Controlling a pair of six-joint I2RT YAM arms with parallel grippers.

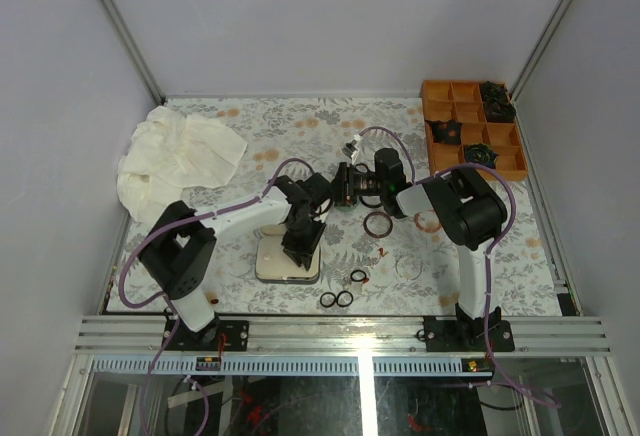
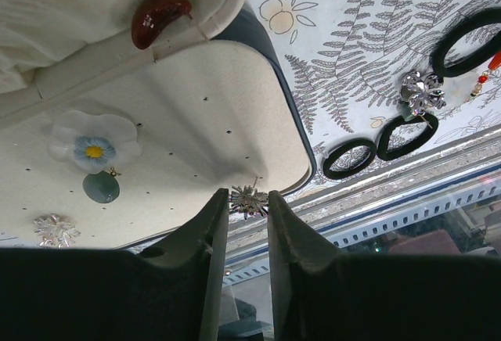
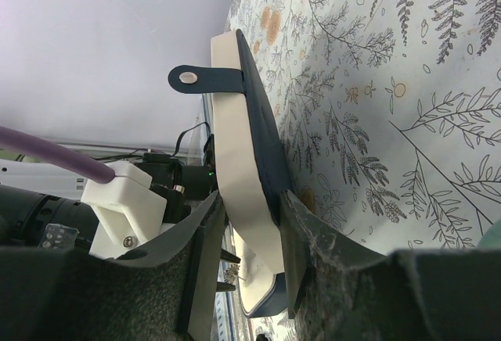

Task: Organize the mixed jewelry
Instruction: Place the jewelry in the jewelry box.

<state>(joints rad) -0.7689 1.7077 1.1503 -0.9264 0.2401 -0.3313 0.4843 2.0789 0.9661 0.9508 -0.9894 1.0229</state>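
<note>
At the far left a white cloth (image 1: 175,156) lies crumpled on the desk (image 1: 300,126), clear of the work. Next comes the left end effector (image 2: 248,208), which we read as clamped on a tiny silver snowflake piece (image 2: 249,199), pinched only at the fingertips over the near rim of the hinged case (image 1: 265,266).

The mixed jewelry is split. A blue-centred flower (image 2: 92,147) and a red crescent (image 2: 156,16) sit in the case's cream lining. Black rings (image 1: 335,299), a clear hoop (image 1: 408,264) and a red bit (image 1: 383,252) lie loose on the desk, to the right of the case and in front of it. Further right, the right end effector (image 3: 252,204) is closed across the edge of the raised lid (image 3: 243,122). An orange tray (image 1: 426,121) stands in the far right corner.

The risks we see:
- **Snowflake:** the pinch is shallow, so a jolt could flick the piece off. It could land near the desk's front rail, where it would be hard to recover.
- **Lid:** if the right grip slips, the lid could fall onto the left fingers.
- **Case:** a pull on the lid could drag the whole case and shake the seated pieces.

The overhead view gives the layout, but the snowflake is too small to find there. The left wrist view alone shows the snowflake and the lining's contents. Only the right wrist view shows the fingers straddling the lid, and its clasp tab (image 3: 196,77).
</note>
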